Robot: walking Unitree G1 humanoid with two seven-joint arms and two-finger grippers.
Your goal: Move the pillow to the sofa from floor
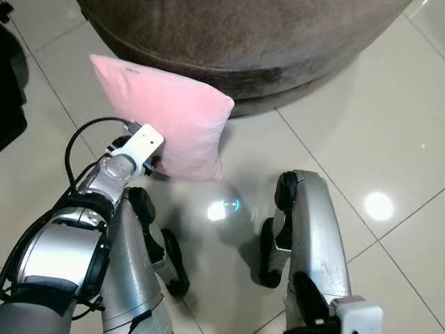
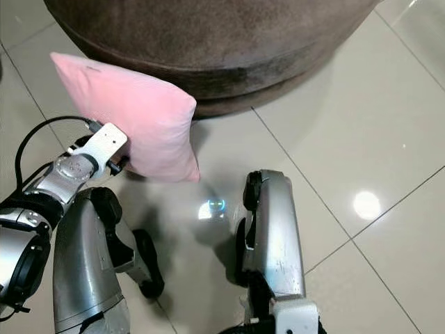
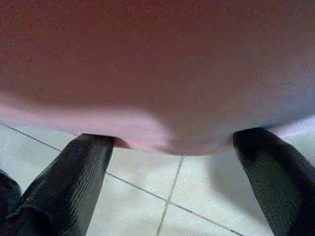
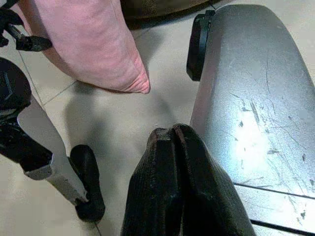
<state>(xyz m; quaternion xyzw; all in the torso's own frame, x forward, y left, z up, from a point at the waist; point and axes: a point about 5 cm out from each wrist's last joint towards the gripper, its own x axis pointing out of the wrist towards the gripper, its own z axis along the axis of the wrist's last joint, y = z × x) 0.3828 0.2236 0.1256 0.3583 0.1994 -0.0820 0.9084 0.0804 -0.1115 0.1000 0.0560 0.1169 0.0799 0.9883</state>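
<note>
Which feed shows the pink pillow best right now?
The left eye view: the whole pink pillow shows, standing on the floor by the open left gripper before the brown sofa. The right eye view matches it. The left wrist view gives a blurred close-up between the fingers; the right wrist view shows its lower corner.

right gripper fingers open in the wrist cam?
No. The right gripper has its two black fingers pressed together, with nothing between them, low beside the robot's leg.

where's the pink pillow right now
In the left eye view the pink pillow rests on the tiled floor at the robot's left, by the open left gripper, just before the brown sofa.
</note>
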